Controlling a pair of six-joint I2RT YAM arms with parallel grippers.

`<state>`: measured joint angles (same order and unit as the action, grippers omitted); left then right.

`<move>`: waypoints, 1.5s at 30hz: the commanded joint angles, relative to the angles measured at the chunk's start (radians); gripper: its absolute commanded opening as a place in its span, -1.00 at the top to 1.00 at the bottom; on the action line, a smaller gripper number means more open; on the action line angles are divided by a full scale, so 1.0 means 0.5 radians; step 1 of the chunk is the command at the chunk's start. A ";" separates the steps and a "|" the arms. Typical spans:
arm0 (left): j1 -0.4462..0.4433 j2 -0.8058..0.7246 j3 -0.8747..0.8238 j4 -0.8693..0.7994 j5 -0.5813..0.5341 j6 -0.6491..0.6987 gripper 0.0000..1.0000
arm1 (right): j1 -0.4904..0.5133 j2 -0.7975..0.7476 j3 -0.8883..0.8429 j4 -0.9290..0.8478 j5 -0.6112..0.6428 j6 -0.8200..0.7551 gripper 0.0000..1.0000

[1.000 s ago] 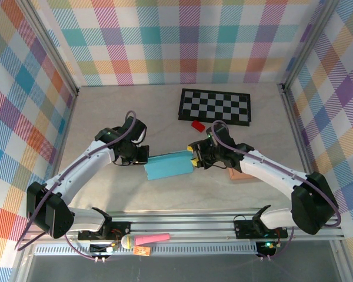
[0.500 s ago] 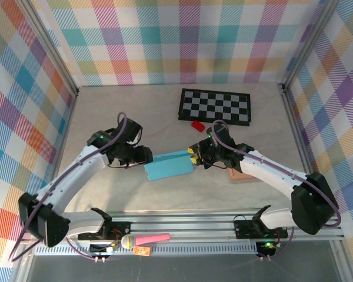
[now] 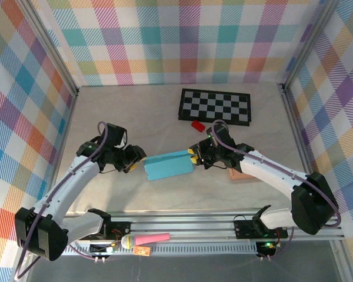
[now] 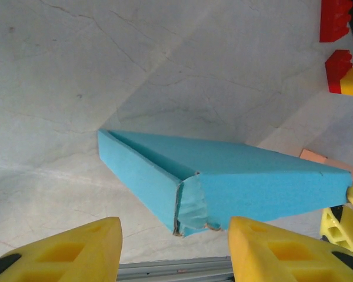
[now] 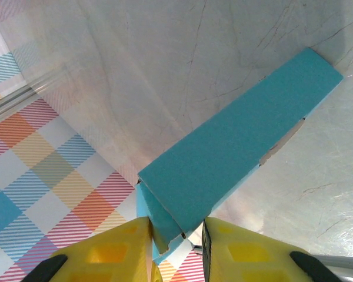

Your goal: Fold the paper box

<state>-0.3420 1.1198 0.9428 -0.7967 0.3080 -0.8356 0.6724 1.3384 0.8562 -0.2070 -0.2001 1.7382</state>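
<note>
The blue paper box [image 3: 167,166] is held partly folded above the table between my two arms. My left gripper [image 3: 139,157] hangs open just off the box's left end. In the left wrist view, the box [image 4: 247,179] shows a crumpled corner right at the mouth of the left gripper [image 4: 173,249]; neither yellow fingertip [image 4: 70,247] touches it. My right gripper [image 3: 192,157] is shut on the box's right end. In the right wrist view, the right gripper [image 5: 176,238] pinches an end flap of the box [image 5: 235,155], and the lid stretches away from it.
A checkerboard [image 3: 215,106] lies at the back, with a small red block [image 3: 197,124] just in front of it. A tan block [image 3: 241,175] sits under my right forearm. The near rail [image 3: 182,226] carries a pink item [image 3: 154,238].
My left gripper has opened and pulled back to the left, off the box's left end. My right gripper has tightened on the right end; the box has barely shifted.
</note>
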 commanded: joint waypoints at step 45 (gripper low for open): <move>-0.115 -0.135 -0.337 0.127 0.011 0.254 0.81 | -0.001 0.032 0.247 -0.540 -0.004 -0.175 -0.26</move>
<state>-0.3630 1.0481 0.7788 -0.6250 0.3866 -0.7456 0.6670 1.3624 0.9455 -0.4438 -0.2287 1.6638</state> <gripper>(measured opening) 0.097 0.609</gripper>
